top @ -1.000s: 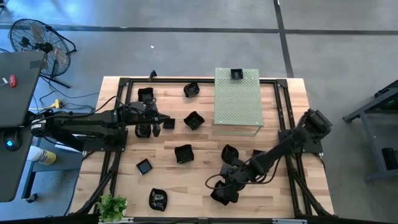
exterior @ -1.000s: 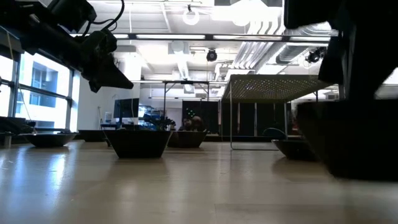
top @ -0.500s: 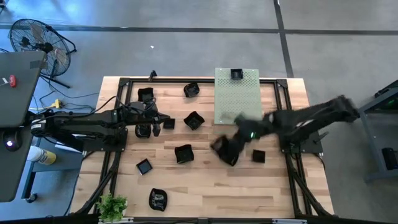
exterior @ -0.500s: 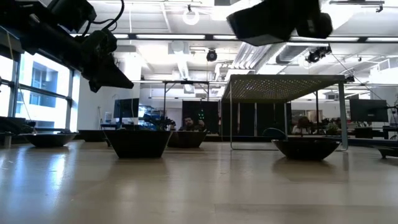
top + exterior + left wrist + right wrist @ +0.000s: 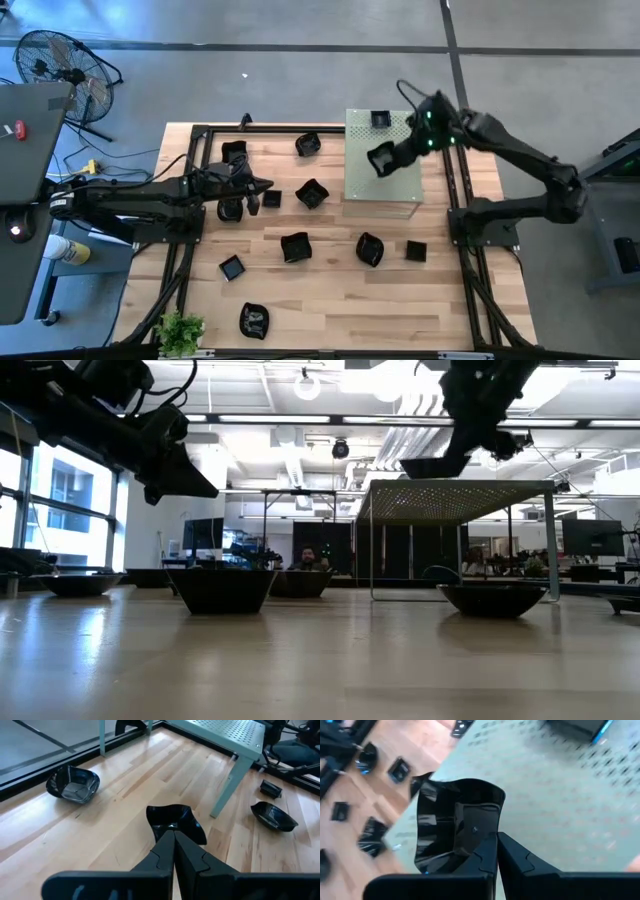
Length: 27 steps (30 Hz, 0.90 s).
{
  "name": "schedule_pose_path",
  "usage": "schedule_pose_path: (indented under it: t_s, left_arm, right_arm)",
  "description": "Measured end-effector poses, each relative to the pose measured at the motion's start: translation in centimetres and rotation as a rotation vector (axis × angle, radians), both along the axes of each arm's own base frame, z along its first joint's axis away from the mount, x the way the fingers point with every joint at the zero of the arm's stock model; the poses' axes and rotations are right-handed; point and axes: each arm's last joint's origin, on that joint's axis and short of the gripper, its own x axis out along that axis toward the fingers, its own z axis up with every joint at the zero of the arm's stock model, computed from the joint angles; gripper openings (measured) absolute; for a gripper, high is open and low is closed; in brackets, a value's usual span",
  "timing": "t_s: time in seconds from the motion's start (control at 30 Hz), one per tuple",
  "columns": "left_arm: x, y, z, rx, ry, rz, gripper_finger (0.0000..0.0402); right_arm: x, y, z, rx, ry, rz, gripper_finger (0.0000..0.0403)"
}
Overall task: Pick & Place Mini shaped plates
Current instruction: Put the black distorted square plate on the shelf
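1. High view: the right gripper point(image 5: 383, 158) hangs above the pale green perforated board point(image 5: 381, 170) at the far side of the bench point(image 5: 330, 300), near the board's middle, its fingers pinched on the rim of a wavy black plate point(image 5: 380, 159). One square plate point(image 5: 380, 120) already sits at the board's far edge. I judge the task early: one placed, one on its way, and nine or so more mini shaped plates scattered on the wood, among them a plate point(image 5: 369, 249) and a small square one point(image 5: 416, 250) just in front of the board. The left gripper point(image 5: 262, 186) waits over the bench's left half with fingers closed and nothing in them.

2. Low view: the carried plate point(image 5: 432, 466) hangs just above the board's top point(image 5: 455, 490), not yet touching as far as I can tell. A wide dish point(image 5: 222, 588) stands mid-bench, another point(image 5: 497, 598) below the board.

3. Left wrist view: the closed, empty fingers point(image 5: 175, 851) point at a wavy dish point(image 5: 175, 821) on the wood; a round bowl-like one point(image 5: 73, 784) lies farther off.

4. Right wrist view: the fingers point(image 5: 494, 854) are clamped shut on the glossy plate's rim point(image 5: 457, 827), the board point(image 5: 560, 805) beneath.

5. No brand, label or readable writing shows anywhere.
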Motion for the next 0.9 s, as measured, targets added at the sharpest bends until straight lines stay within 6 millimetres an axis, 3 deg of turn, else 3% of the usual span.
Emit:
schedule_pose_path:
  t_s: [0.23, 0.37, 0.9]
  left_arm:
    - [0.0, 0.0, 0.0, 0.002, 0.001, 0.001, 0.0001]
    - [0.0, 0.0, 0.0, 0.004, 0.002, 0.001, 0.0001]
    - [0.0, 0.1, 0.0, 0.013, 0.006, 0.027, 0.0001]
  right_arm:
    - [1.0, -6.0, -0.7, -0.037, 0.042, 0.106, 0.0003]
    - [1.7, -7.8, -1.5, 0.0, 0.081, 0.159, 0.0003]
    - [1.8, -8.4, -2.6, 0.013, 0.158, 0.205, 0.0004]
